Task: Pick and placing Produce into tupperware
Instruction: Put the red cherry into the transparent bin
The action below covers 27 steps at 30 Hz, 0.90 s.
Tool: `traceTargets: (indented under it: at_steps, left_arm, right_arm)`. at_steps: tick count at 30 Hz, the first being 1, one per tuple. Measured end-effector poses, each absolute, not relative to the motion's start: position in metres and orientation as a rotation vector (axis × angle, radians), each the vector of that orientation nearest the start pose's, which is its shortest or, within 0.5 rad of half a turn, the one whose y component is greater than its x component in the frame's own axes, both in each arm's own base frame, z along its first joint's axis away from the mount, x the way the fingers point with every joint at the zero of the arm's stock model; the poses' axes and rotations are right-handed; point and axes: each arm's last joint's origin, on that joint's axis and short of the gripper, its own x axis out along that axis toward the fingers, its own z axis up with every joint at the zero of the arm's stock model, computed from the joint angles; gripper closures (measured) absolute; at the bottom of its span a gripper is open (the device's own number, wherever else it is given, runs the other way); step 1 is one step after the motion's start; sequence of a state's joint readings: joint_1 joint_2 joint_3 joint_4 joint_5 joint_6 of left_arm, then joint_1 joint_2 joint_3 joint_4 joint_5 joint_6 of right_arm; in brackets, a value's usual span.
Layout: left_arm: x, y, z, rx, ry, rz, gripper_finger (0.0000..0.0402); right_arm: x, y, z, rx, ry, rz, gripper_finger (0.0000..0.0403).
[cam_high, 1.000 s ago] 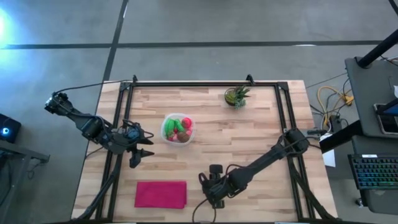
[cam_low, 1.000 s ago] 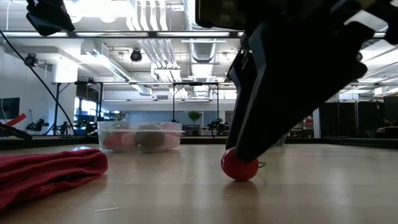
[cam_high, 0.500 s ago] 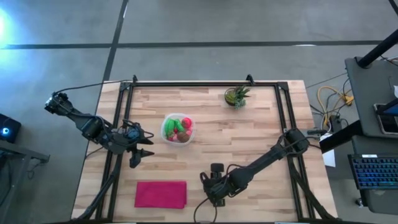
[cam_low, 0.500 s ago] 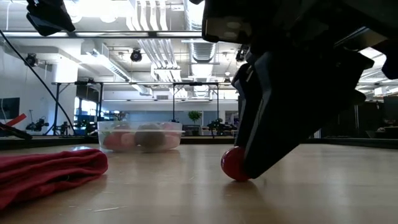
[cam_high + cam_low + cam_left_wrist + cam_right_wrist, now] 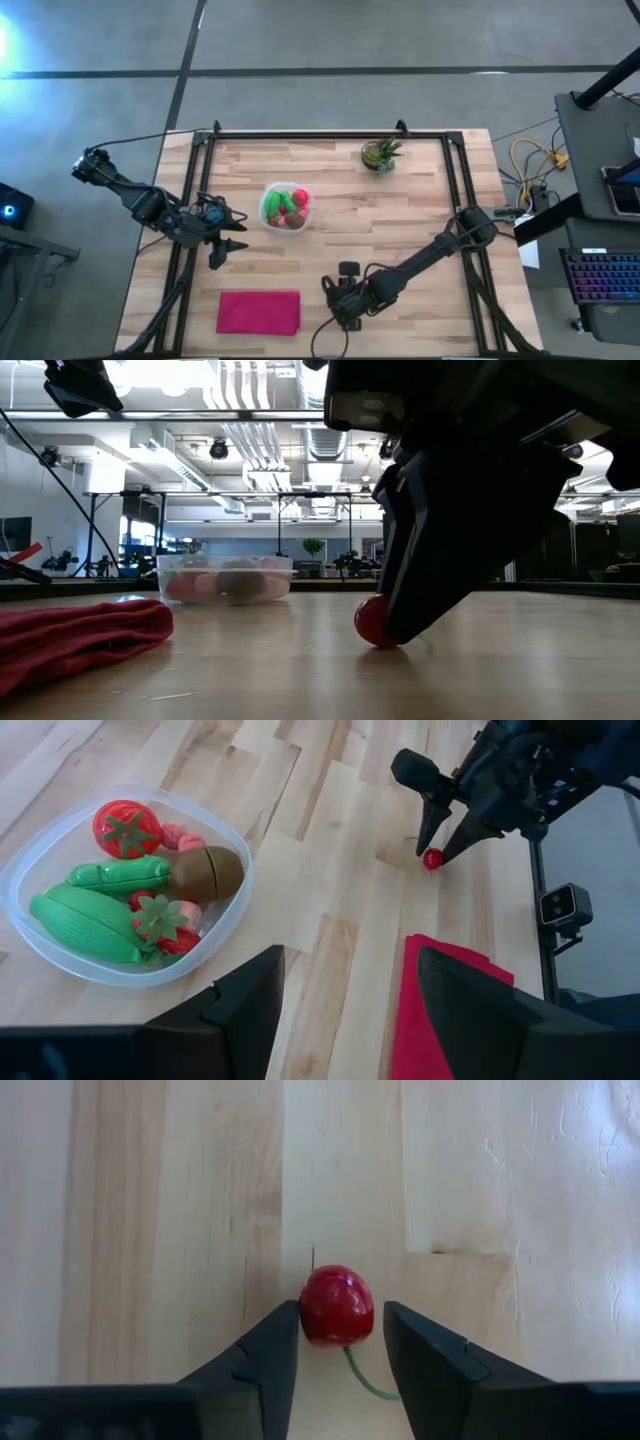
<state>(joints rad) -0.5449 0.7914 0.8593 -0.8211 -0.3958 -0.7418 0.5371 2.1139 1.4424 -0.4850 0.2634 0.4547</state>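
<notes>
A small red cherry (image 5: 337, 1305) with a green stem lies on the wood near the table's near edge; it also shows as the cherry (image 5: 432, 859) in the left wrist view. My right gripper (image 5: 340, 1325) points down over it, open, one finger on each side. In the low view the right gripper (image 5: 395, 625) hides part of the cherry (image 5: 368, 622). The clear tupperware (image 5: 285, 208) sits left of centre and holds green pieces, a tomato, a kiwi and strawberries (image 5: 125, 885). My left gripper (image 5: 226, 250) waits open at the table's left side. My right gripper straddles the cherry from above, pointing down. One finger (image 5: 280, 1335) stands right against the cherry's side (image 5: 305, 1310); I cannot tell whether it touches. The other finger (image 5: 410, 1340) is a small gap away. The cherry rests on the table.
A magenta cloth (image 5: 258, 312) lies flat near the table's near-left corner, left of the right gripper. A spiky potted plant (image 5: 380, 155) stands by the far edge. Bare wood lies between the cherry and the tupperware (image 5: 225, 580).
In the low view my right gripper has come down a little around the cherry, and a finger now covers more of it. The cherry has stayed where it was.
</notes>
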Motion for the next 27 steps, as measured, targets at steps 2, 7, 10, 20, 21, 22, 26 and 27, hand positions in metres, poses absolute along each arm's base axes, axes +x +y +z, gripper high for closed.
traceTargets:
  at_steps: [2,7,10,20,21,22,26,27]
  left_arm:
    - [0.129,-0.065,0.303,-0.371,0.678,0.112,0.0188]
    - [0.129,-0.065,0.303,-0.37,0.678,0.113,0.0188]
    - [0.129,-0.065,0.303,-0.37,0.678,0.113,0.0188]
    - [0.129,-0.065,0.303,-0.37,0.679,0.114,0.0188]
    - [0.129,-0.065,0.303,-0.369,0.679,0.114,0.0188]
    - [0.129,-0.065,0.303,-0.369,0.68,0.114,0.0188]
    - [0.128,-0.065,0.303,-0.367,0.682,0.115,0.0188]
    - [0.128,-0.065,0.303,-0.367,0.683,0.116,0.0188]
  right_arm:
    - [0.368,0.209,0.135,-0.039,1.086,-0.009,0.0267]
    - [0.367,0.206,0.131,-0.028,1.093,-0.022,0.0275]
    - [0.367,0.205,0.131,-0.019,1.092,-0.028,0.0276]
    - [0.373,0.2,0.132,0.003,1.064,-0.036,0.0288]
    - [0.373,0.2,0.132,0.003,1.064,-0.036,0.029]
    - [0.373,0.2,0.132,0.003,1.064,-0.036,0.0292]
    - [0.374,0.199,0.132,0.001,1.064,-0.035,0.0298]
    - [0.374,0.199,0.132,0.002,1.064,-0.036,0.0298]
